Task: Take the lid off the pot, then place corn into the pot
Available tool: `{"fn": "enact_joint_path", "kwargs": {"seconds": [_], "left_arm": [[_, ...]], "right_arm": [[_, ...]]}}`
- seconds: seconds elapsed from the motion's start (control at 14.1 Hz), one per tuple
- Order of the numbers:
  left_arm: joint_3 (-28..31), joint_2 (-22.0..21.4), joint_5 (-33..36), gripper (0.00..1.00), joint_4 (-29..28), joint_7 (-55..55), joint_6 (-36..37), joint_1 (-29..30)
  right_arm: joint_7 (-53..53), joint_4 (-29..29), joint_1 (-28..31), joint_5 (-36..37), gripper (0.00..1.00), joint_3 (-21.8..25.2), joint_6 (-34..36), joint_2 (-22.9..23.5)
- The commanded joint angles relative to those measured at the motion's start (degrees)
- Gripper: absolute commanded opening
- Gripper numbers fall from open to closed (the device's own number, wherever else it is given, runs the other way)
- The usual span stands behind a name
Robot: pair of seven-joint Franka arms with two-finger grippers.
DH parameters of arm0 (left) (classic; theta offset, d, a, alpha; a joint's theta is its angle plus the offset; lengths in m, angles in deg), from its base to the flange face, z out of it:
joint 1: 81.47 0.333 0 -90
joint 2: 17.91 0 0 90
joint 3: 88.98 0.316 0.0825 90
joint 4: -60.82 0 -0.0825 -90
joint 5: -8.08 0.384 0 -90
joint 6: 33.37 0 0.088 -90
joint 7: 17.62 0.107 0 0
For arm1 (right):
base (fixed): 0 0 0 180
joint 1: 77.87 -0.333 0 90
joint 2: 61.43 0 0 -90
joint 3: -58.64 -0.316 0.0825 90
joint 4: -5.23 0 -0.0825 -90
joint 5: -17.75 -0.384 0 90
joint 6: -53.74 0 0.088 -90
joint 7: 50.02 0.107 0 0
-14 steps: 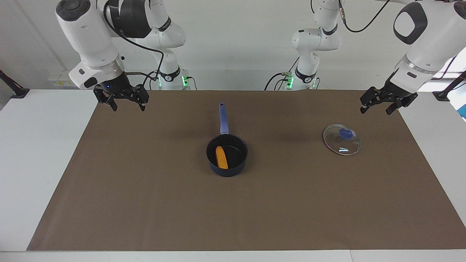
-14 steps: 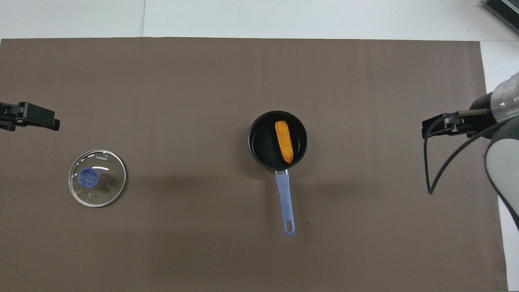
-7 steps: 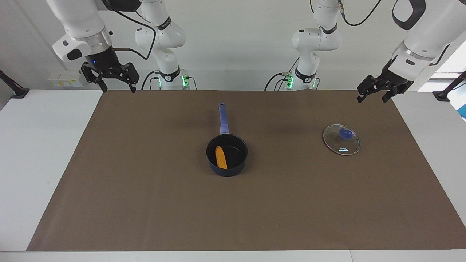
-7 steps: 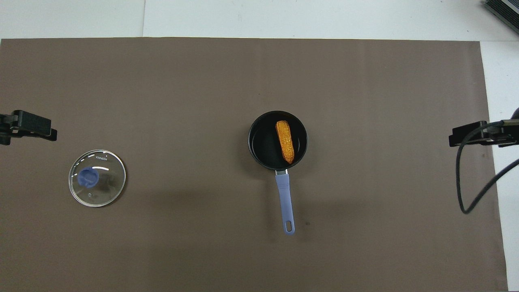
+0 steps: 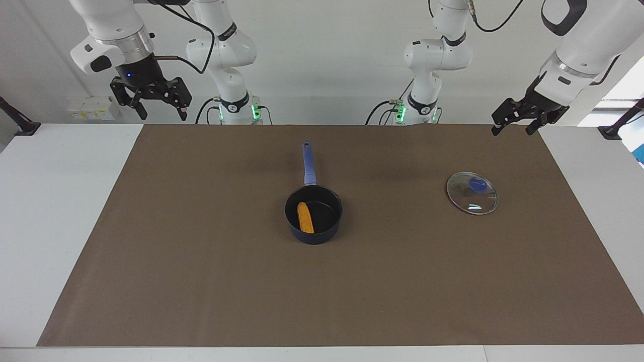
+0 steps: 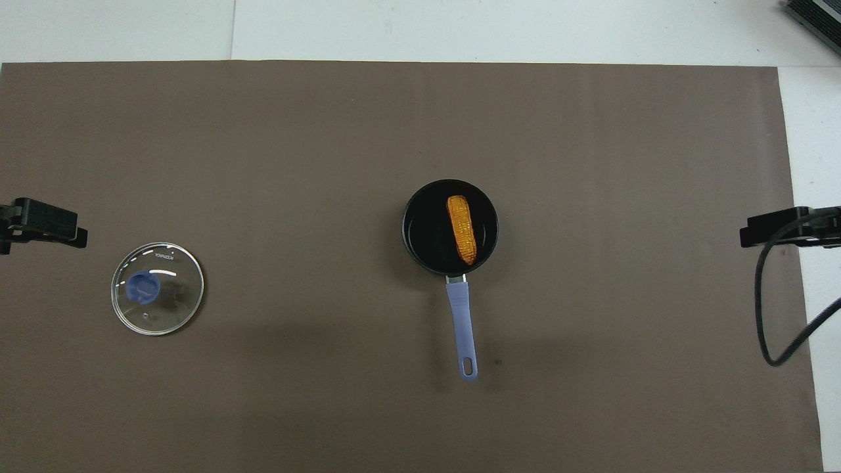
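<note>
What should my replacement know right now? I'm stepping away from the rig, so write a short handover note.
Left claw: open, empty, raised over the mat's edge at the left arm's end.
Right claw: open, empty, raised at the right arm's end.
Small dark navy saucepan with the long blue-purple handle: mid-mat, uncovered, handle toward the robots.
Small orange-yellow corn cob: lying inside the saucepan.
Round clear glass lid with the blue-purple knob: flat on the brown mat, toward the left arm's end, apart from the saucepan.
Done: lid off, corn in.
Left: nothing visible; both arms wait.
</note>
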Motion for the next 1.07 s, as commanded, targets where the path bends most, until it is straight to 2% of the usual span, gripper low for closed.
{"fn": "enact_joint_path", "kwargs": {"seconds": [0.0,0.14,0.36,0.99], "left_arm": [[0.0,4.3,0.9,1.0,7.8,-0.4,6.2,0.1],[0.0,5.0,1.1,1.0,9.0,-0.5,5.6,-0.2],[-0.1,3.9,3.3,1.0,6.2,-0.5,1.6,-0.7],[-0.2,2.5,2.9,1.0,4.3,-0.9,1.2,-0.9]], "right_arm": [[-1.4,-0.4,1.0,-0.6,1.0,-0.5,0.9,-0.2],[-1.4,-1.4,1.0,-0.6,1.0,-0.3,2.9,-0.4],[-1.5,-1.1,0.9,-0.6,1.0,-0.1,2.7,-1.3],[-2.7,0.1,0.9,0.1,1.0,-0.2,2.2,-2.1]]}}
